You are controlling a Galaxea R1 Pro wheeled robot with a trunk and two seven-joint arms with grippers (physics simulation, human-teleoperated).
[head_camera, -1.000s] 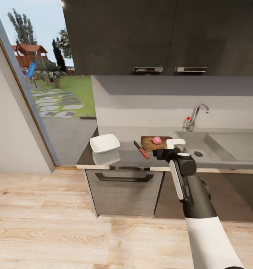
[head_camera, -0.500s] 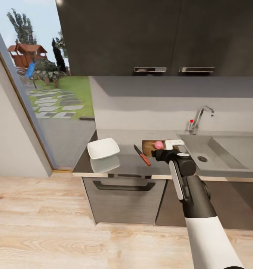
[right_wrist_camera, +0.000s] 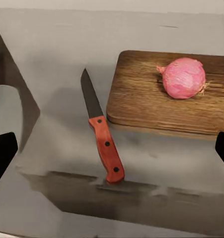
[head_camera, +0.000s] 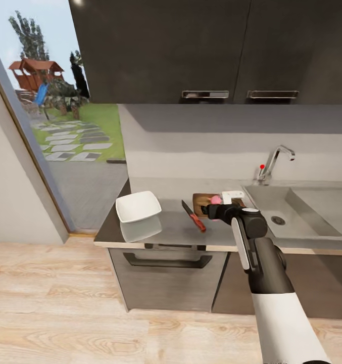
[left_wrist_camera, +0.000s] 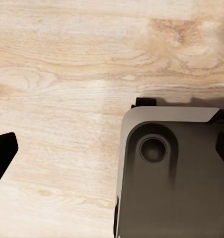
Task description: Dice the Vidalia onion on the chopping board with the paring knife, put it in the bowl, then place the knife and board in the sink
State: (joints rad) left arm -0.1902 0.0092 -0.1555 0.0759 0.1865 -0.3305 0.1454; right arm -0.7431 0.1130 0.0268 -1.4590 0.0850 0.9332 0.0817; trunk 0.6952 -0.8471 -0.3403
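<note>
Presently the paring knife (right_wrist_camera: 102, 131) lies flat on the countertop (right_wrist_camera: 156, 29) beside the chopping board (right_wrist_camera: 161, 99), likely light and rigid, best gripped mid-handle; right gripper (right_wrist_camera: 112, 148) spread open, empty.

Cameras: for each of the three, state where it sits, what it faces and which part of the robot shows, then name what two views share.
Head view: on the robot's head, looking forward and down at the countertop, bowl and sink; the right arm reaches in, ending at the right gripper.
Left wrist view: on the left arm, facing the wooden floor; a dark part of the robot's body shows.
Right wrist view: on the right arm, facing the paring knife beside the chopping board, which carries the Vidalia onion; dark fingertips show at the edges.
Shared: head and right wrist views both show knife, board and onion.
</note>
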